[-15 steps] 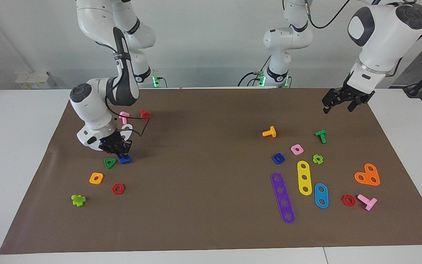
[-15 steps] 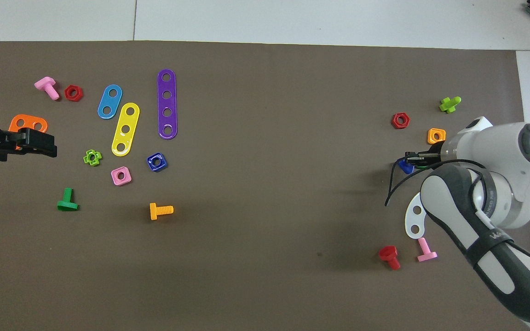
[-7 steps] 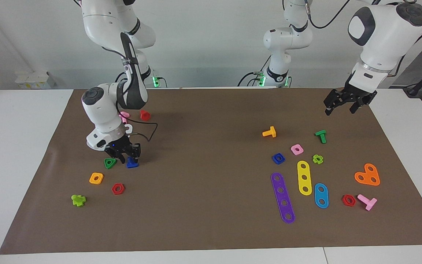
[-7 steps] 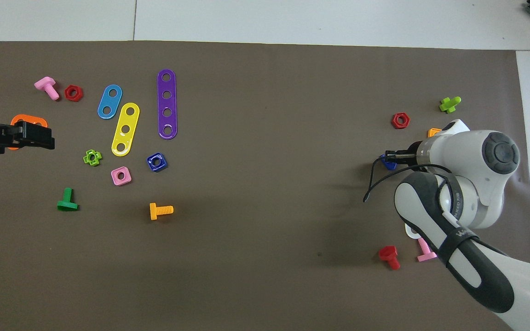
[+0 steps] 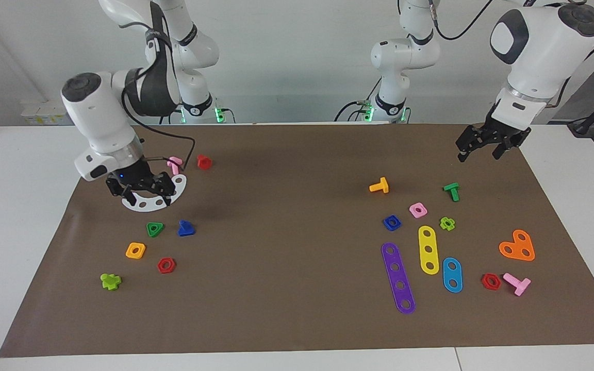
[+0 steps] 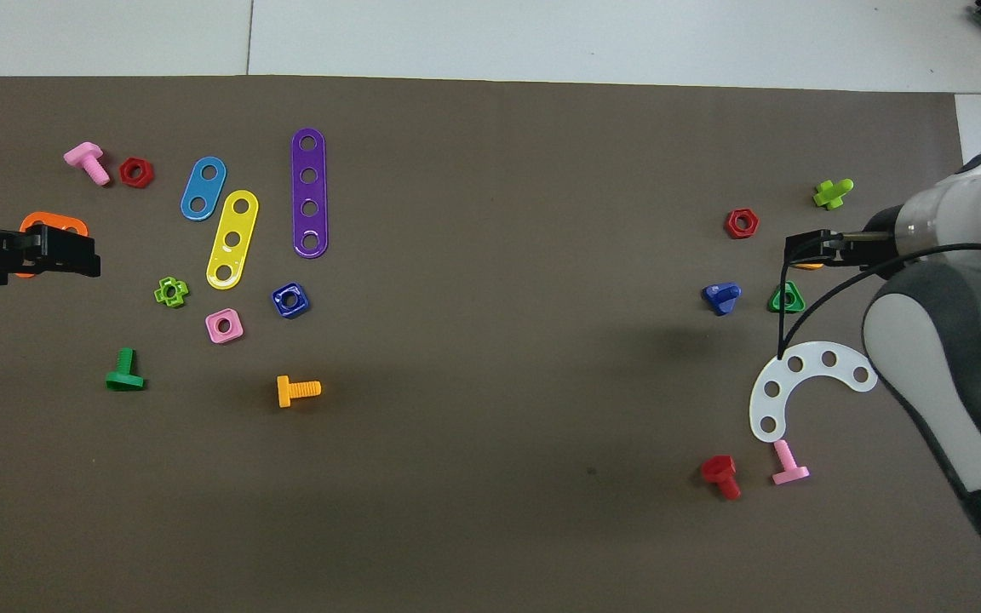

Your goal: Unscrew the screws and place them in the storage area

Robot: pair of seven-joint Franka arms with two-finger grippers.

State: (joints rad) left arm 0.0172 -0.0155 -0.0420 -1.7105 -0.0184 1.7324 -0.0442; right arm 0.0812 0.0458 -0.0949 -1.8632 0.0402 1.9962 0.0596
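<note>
The blue screw [image 5: 185, 228] lies free on the mat beside the green nut [image 5: 154, 229], at its 3 o'clock in the facing view. The right gripper [image 5: 142, 188] hangs open and empty above the green and orange nuts (release looks done); best lift clear without brushing them. The left gripper [image 5: 488, 145] waits, open.

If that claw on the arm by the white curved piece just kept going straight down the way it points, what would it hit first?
Probably the orange square nut: in the overhead view the right gripper hangs pointing down right over it. The facing view makes it look nearer the white curved strip, so depth is uncertain. The dark-blue screw lies off to the side.
</note>
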